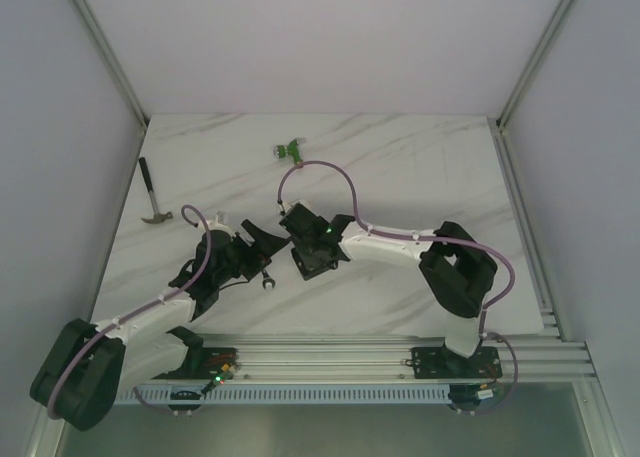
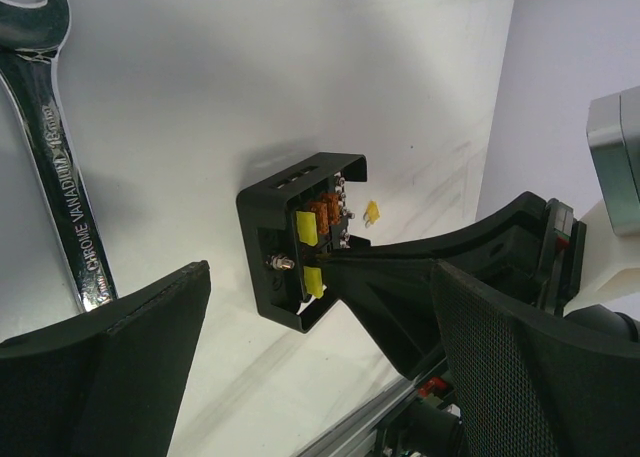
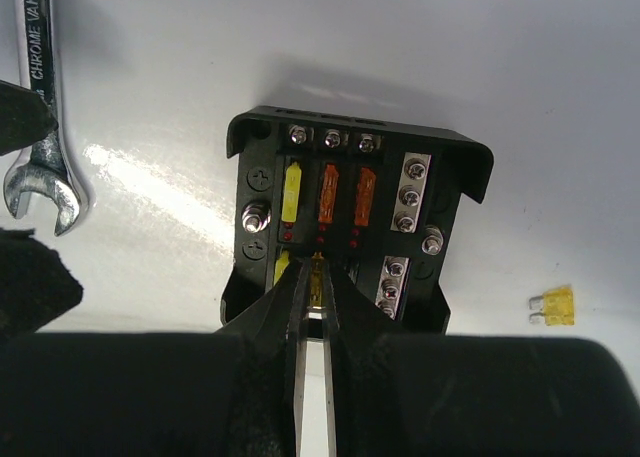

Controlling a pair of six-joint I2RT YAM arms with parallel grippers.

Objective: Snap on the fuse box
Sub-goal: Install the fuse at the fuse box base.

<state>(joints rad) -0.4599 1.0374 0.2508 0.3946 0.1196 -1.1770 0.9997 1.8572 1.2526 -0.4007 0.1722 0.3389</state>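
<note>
Robot test cell, lab-type. White marble-look worktop point(image 1: 430, 177) boxed in by plain pale panels point(image 1: 330, 37) on aluminium posts point(image 1: 105, 47). Left arm point(image 1: 150, 309) and right arm point(image 1: 390, 245) bolted to extrusion rail point(image 1: 330, 355). Hammer point(image 1: 148, 187) and wrench point(image 2: 62, 177) lie loose.

White, grey-veined table point(image 1: 420, 177). Lying on it: a hammer point(image 1: 152, 197) at the left edge of the overhead frame, a green connector point(image 1: 291, 151) at upper centre, and a wrench point(image 1: 266, 277) near centre. In the right wrist frame, an open black fuse box point(image 3: 350, 227) lies with a loose yellow fuse point(image 3: 556, 305) near its right side.
</note>
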